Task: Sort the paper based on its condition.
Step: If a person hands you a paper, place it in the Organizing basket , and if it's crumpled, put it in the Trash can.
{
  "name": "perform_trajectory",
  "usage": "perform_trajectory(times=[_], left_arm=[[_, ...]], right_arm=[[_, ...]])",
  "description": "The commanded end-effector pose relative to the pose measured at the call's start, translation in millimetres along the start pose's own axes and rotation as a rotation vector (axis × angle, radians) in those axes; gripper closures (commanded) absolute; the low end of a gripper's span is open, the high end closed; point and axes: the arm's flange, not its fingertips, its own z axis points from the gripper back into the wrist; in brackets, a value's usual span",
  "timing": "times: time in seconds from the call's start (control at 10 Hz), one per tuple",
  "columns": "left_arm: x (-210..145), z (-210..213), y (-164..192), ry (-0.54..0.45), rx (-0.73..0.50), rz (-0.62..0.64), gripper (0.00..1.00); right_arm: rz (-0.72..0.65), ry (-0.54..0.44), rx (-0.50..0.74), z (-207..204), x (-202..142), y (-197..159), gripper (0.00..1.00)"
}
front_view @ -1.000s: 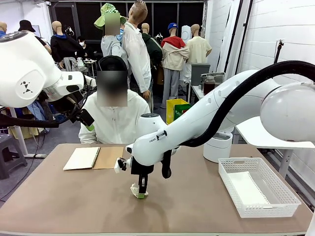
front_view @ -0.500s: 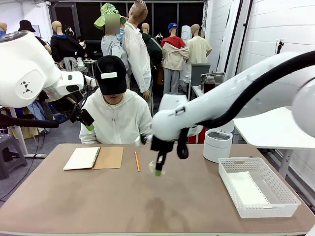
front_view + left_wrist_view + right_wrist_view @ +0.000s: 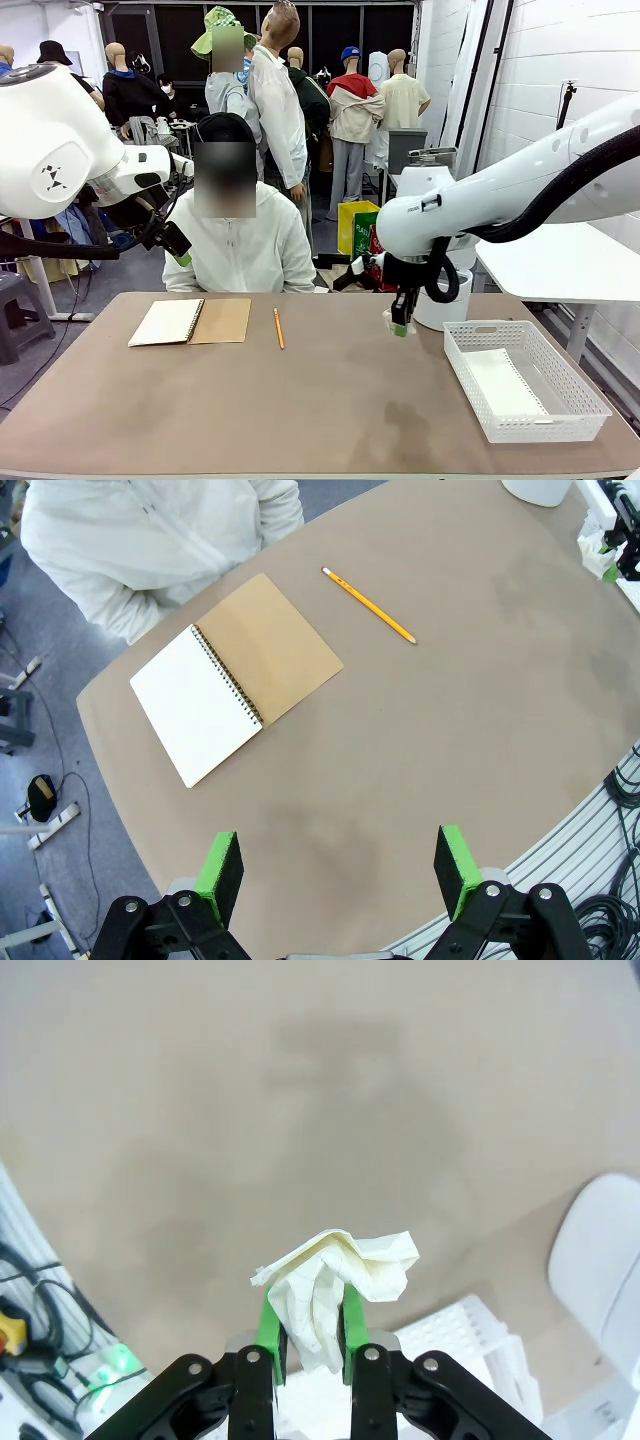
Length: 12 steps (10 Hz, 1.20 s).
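The right claw (image 3: 307, 1335) pinches a crumpled paper (image 3: 335, 1280) above the desk (image 3: 300, 400) near the white basket (image 3: 525, 380), while the left claw (image 3: 340, 872) hangs spread over the desk.

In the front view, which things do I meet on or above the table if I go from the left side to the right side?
open spiral notebook → pencil → right gripper holding crumpled paper → round white bin → white basket
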Motion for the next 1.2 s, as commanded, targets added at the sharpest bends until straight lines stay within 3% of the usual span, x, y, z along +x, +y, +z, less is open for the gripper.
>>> perform_trajectory(times=[0.0, 0.6, 0.8, 1.1], left_arm=[[0, 1, 1, -0.002, -0.002, -0.002, 0.0], [0, 1, 1, -0.002, -0.002, -0.002, 0.0], [0, 1, 1, -0.002, -0.002, -0.002, 0.0], [0, 1, 1, -0.002, -0.002, -0.002, 0.0]], right_arm=[[-0.046, 0.018, -0.021, 6, 0, 4, 0.72], [-0.004, 0.005, -0.003, 1, 0, 1, 0.72], [-0.044, 0.027, -0.114, 14, -1, -21, 0.72], [-0.097, 0.11, -0.175, 40, -5, -49, 0.72]])
